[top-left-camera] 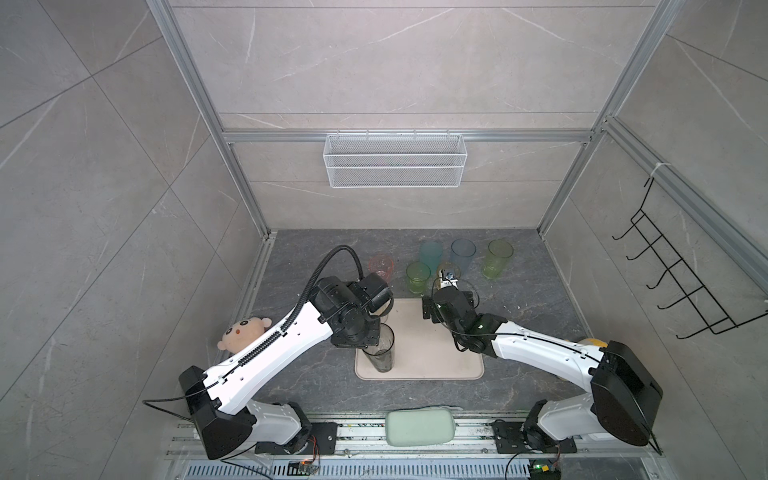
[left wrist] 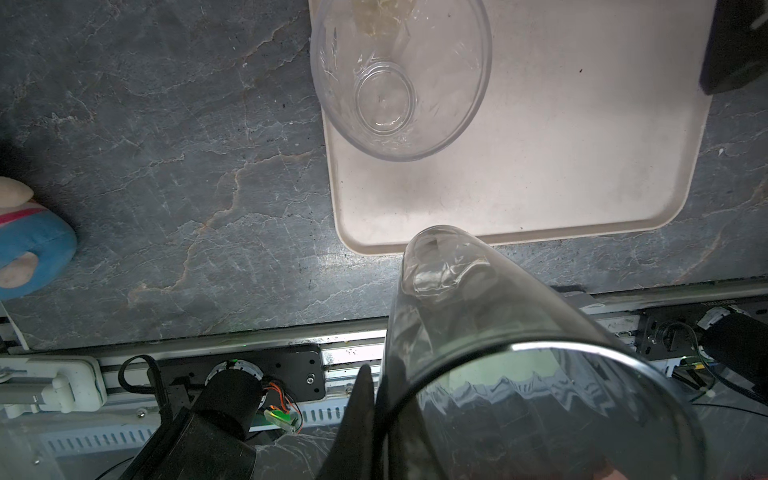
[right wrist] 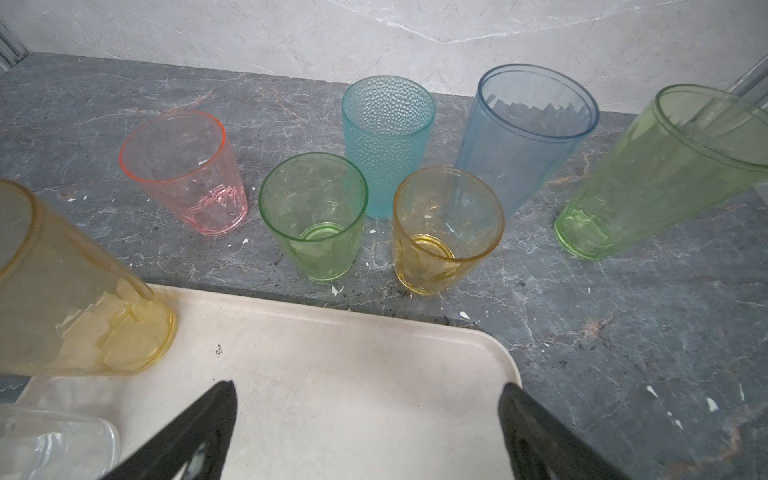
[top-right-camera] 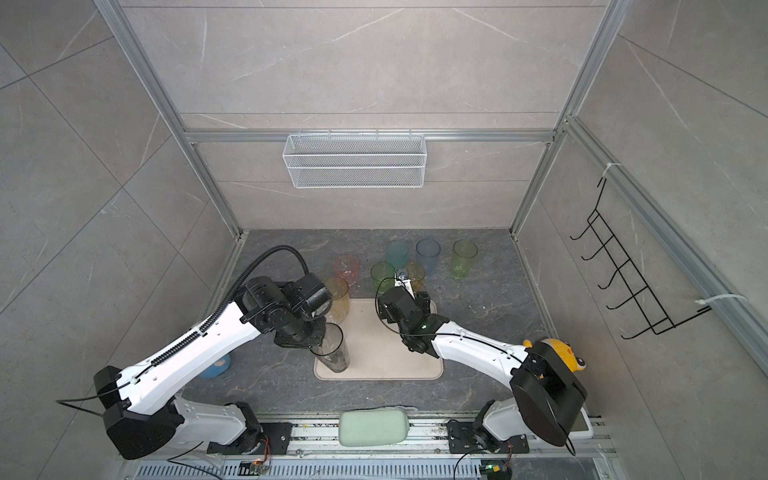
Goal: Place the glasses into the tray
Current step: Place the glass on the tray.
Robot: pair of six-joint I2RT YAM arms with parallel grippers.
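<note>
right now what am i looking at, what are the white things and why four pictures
Those are robot arms, a left arm and a right arm, mounted beside a dark table. Two pictures look down from overhead; two come from a camera on each wrist. The left end effector is shut on the rim of a smoky grey tumbler at the cream tray's near left corner. A tall amber tumbler and a clear tumbler stand in the tray. The right end effector is open and empty, facing six coloured tumblers on the table beyond the tray.
</note>
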